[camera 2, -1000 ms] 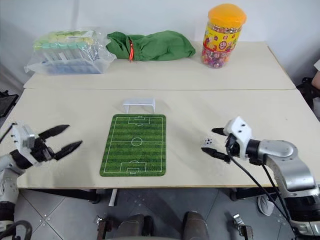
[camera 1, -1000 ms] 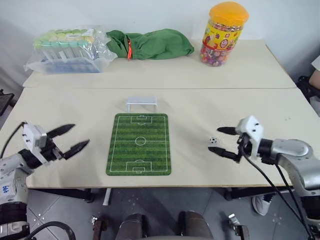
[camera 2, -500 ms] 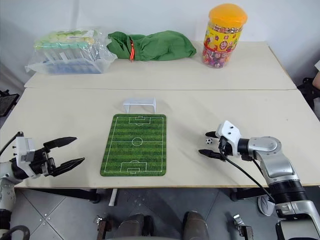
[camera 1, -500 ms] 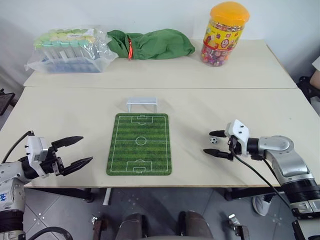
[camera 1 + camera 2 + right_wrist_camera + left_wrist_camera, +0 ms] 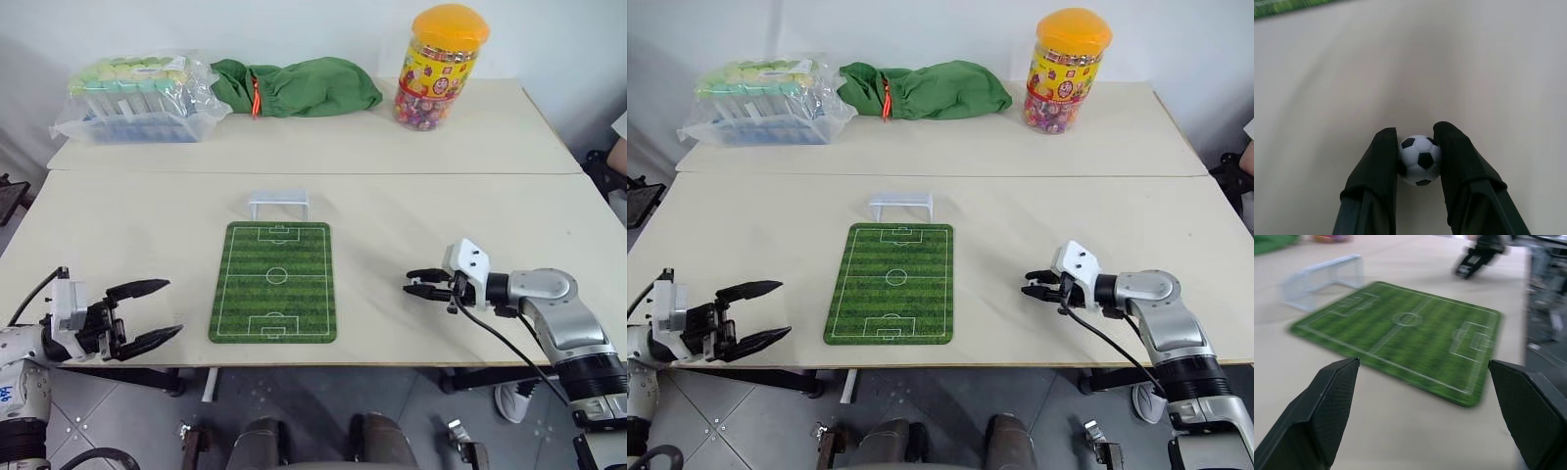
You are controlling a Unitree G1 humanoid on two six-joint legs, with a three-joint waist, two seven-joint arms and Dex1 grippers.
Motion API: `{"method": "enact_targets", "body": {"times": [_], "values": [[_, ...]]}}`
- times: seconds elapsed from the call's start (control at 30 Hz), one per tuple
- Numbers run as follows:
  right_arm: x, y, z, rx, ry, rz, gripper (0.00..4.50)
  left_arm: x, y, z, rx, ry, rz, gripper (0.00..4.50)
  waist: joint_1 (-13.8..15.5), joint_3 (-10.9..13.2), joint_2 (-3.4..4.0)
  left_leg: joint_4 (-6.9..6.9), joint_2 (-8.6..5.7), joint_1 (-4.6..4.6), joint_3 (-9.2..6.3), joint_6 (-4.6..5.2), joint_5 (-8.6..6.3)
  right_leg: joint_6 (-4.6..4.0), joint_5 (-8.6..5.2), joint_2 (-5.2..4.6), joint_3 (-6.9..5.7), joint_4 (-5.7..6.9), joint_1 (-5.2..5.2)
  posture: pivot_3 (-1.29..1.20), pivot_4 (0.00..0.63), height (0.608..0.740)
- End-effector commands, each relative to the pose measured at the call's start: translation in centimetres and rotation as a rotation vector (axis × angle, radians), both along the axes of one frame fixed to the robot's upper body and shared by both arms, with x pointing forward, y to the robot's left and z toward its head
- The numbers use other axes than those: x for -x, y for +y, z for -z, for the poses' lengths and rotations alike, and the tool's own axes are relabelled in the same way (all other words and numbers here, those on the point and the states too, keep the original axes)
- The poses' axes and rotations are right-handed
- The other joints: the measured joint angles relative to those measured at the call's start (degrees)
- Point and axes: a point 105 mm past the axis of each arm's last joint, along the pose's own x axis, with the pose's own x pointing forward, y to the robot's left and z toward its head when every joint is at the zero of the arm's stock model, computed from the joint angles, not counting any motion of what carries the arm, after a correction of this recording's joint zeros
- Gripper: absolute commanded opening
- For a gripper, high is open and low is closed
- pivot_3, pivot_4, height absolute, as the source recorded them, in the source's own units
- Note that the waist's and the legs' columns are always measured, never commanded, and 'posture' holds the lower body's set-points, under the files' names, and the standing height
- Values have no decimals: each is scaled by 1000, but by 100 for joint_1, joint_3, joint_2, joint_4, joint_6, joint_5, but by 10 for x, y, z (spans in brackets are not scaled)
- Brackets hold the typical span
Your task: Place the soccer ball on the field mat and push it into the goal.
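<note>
Right wrist view shows the soccer ball (image 5: 1420, 160) pinched between the right gripper's (image 5: 1419, 147) fingers (image 5: 1382, 156).

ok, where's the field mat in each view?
Left eye: field mat mid-table, just in front of the goal.
Right eye: same spot.
Left wrist: mat straight ahead, goal beside its far end.
Right wrist: green sliver far beyond the soccer ball.
Shared landmark: right pincer, gripping the ball.

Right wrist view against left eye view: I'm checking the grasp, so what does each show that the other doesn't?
Right wrist view: the soccer ball pinched between two black fingers, on the table. Left eye view: the field mat whole, the goal at its far end, the open left gripper, a candy jar. Both: the right gripper and the beige table.
</note>
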Motion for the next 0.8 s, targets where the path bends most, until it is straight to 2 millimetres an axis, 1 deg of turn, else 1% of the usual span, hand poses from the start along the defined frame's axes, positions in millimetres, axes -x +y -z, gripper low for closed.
{"method": "enact_targets", "body": {"times": [0.03,0.1,0.2,0.3,0.4,0.47,0.6,0.8], "values": [[12,52,-33,-61,-76,-173,853,-2,-4,0,-10,-48,64,4500,-10,0,0,0,2,0,0,-1,0,0,0,2,-1,1,0,0,150,740],[22,80,-36,-66,-65,-272,853,-7,-5,1,-9,-66,65,4500,-10,-1,-2,0,4,0,-2,-3,0,0,0,6,-2,3,-1,0,150,740],[39,122,-33,-71,-39,-414,853,-9,-9,5,-11,-68,92,4500,0,-1,-3,-1,0,-2,-9,-4,-2,0,0,5,-6,6,-1,0,150,740],[48,150,-26,-60,-9,-491,853,-8,-11,9,-25,-61,114,4500,2,-1,-3,-1,-7,-5,-10,3,-7,0,0,1,-9,6,-2,0,150,740],[55,179,-14,-34,4,-544,853,-5,-13,11,-22,-64,126,4500,-1,-2,-8,3,-7,-9,-14,4,-8,0,0,0,-12,6,-3,0,150,740],[58,187,-11,-21,1,-565,853,-3,-14,11,-22,-64,130,4500,-6,-3,-8,4,-7,-8,-13,3,-8,0,0,2,-13,7,-3,0,150,740],[62,210,2,-14,29,-599,853,6,-13,13,-21,-55,133,4500,-25,-4,-10,4,-8,-8,-13,4,-8,0,0,1,-12,7,-3,0,150,740],[56,220,10,-8,38,-615,853,12,-12,12,-8,-58,105,4500,-48,-4,-11,4,-5,-8,-12,1,-8,0,0,4,-12,8,-4,0,150,740]]}}
